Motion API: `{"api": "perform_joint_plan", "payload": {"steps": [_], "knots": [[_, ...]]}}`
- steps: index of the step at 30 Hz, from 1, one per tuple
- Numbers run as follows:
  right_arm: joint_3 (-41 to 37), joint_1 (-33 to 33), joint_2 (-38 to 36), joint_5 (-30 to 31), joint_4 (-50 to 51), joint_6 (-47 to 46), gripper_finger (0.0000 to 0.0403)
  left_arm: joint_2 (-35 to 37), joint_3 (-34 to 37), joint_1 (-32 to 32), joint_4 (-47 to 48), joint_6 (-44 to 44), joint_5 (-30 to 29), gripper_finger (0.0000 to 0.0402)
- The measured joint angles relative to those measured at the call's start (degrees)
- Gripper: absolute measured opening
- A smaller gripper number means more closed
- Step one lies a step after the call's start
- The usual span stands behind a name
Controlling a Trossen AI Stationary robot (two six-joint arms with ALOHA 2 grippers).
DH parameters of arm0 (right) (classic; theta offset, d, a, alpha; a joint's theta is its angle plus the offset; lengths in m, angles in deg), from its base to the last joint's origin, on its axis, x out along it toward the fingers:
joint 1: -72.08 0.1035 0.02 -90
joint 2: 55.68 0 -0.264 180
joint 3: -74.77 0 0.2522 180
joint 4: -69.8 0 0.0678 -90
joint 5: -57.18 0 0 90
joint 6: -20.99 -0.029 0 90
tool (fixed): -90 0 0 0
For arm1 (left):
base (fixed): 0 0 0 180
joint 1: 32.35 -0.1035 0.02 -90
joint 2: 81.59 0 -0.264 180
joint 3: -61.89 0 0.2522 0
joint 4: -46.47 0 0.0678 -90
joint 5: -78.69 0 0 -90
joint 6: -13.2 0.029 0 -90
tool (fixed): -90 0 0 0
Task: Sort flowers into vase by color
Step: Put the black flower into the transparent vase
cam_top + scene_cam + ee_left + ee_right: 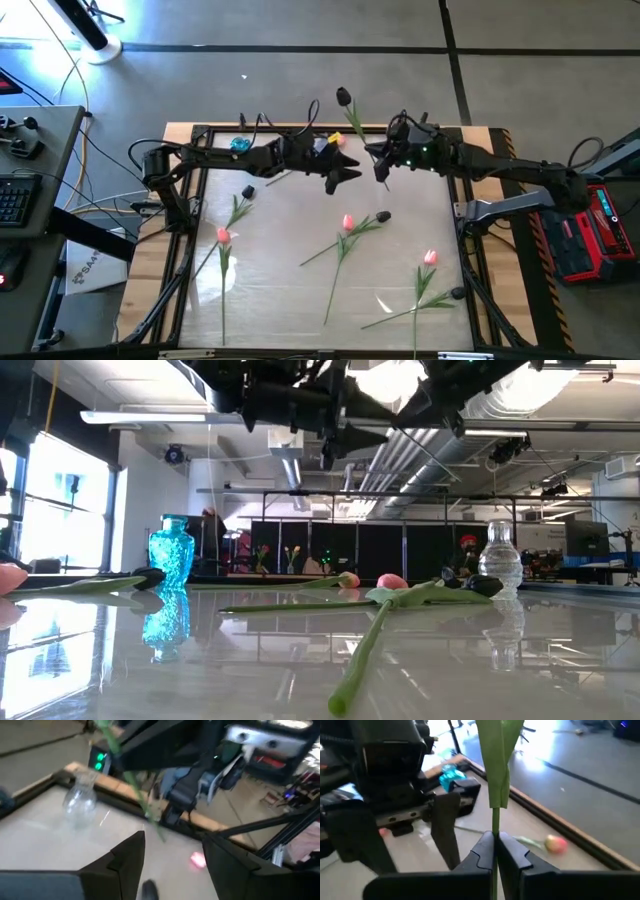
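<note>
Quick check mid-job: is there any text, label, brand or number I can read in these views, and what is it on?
Pale box beside the table's left edge: printed letters starting "SA", the rest too blurred to read.
Red unit at the right arm's base: markings too small to read.
Nothing readable on the blue vase, clear vase or flowers.

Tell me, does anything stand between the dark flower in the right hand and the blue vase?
Yes. The right hand holds the dark flower by its stem near the table's far edge. The left hand, open, and its arm stretch along that edge, directly between the flower and the blue vase.
</note>
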Motion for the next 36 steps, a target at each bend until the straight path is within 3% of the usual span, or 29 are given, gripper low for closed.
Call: {"api": "perform_joint_plan", "payload": {"steps": [6, 17, 21, 29, 36], "knots": [[0.0, -1.6, 0.0, -10.1, -5.5, 3.1, 0.0000, 0.0, 0.0, 0.1, -3.3, 2.3, 0.6, 0.0193], [0.0, -1.9, 0.0, -18.2, -15.4, 5.5, 0.0000, 0.0, 0.0, 0.4, -12.4, 3.5, 0.6, 0.0193], [0.0, -1.9, 0.0, -18.5, -16.0, 5.2, 0.0000, 0.0, 0.0, 0.3, -12.5, 3.1, -0.1, 0.0184], [0.0, -1.3, 0.0, -18.5, -15.9, 5.1, 0.0000, -0.8, 0.1, 0.2, -16.6, 1.6, 1.9, 0.0136], [0.0, -0.1, 0.0, -18.5, -15.8, 2.6, 0.0000, -1.2, 0.0, 0.4, -17.5, 1.9, 3.8, 0.0029]]}}
